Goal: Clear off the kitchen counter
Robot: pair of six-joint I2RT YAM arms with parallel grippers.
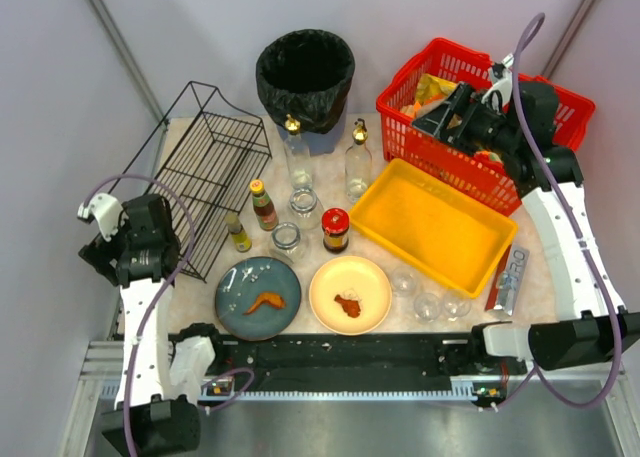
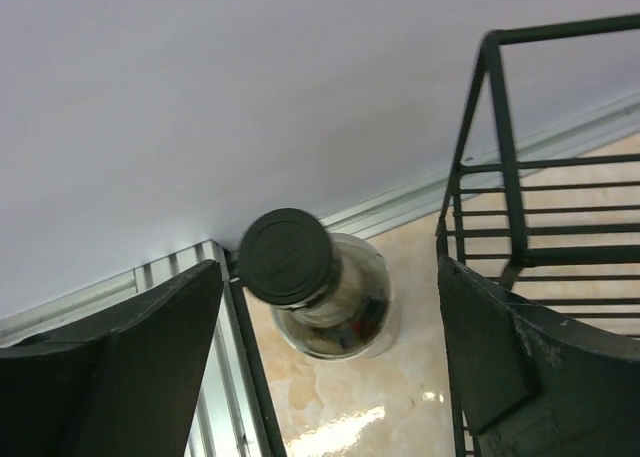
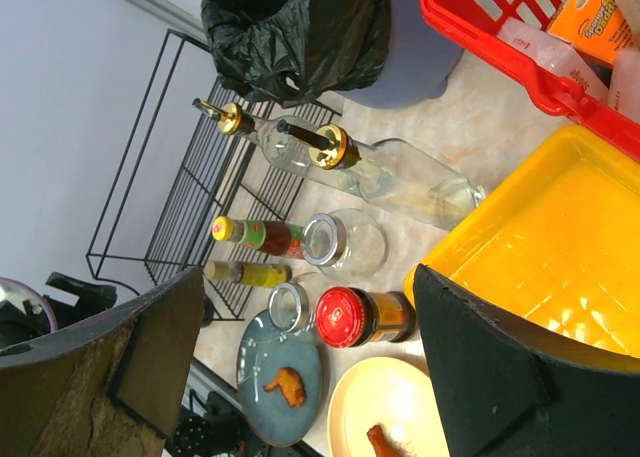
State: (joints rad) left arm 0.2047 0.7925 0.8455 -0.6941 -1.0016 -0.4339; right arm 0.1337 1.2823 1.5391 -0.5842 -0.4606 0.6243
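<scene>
Kitchen counter [image 1: 328,172], a beige-pink marbled top, lies in front of both arms and is crowded from edge to edge. At its far side stand a black-bagged bin [image 1: 305,72] and a red basket [image 1: 440,162] with packets in it. A black wire rack [image 1: 205,177] takes the left side and a yellow tray [image 1: 435,222] sits right of centre. Between them I see two clear bottles with gold pourers [image 1: 297,152], two small sauce bottles [image 1: 263,205], two glass jars [image 1: 286,239] and a red-lidded jar [image 1: 335,227]. Near the arm bases are a blue plate [image 1: 240,312] and a cream plate [image 1: 375,292], each with a bit of food on it, and three small glasses [image 1: 427,305] to their right.

The left gripper [image 2: 330,267] hangs at the counter's left edge beside the rack, its jaws spread wide. A clear bottle with a black cap [image 2: 340,322] stands between them, with a gap on either side. The right gripper [image 3: 308,277] is up over the red basket, jaws also wide apart and holding nothing.
</scene>
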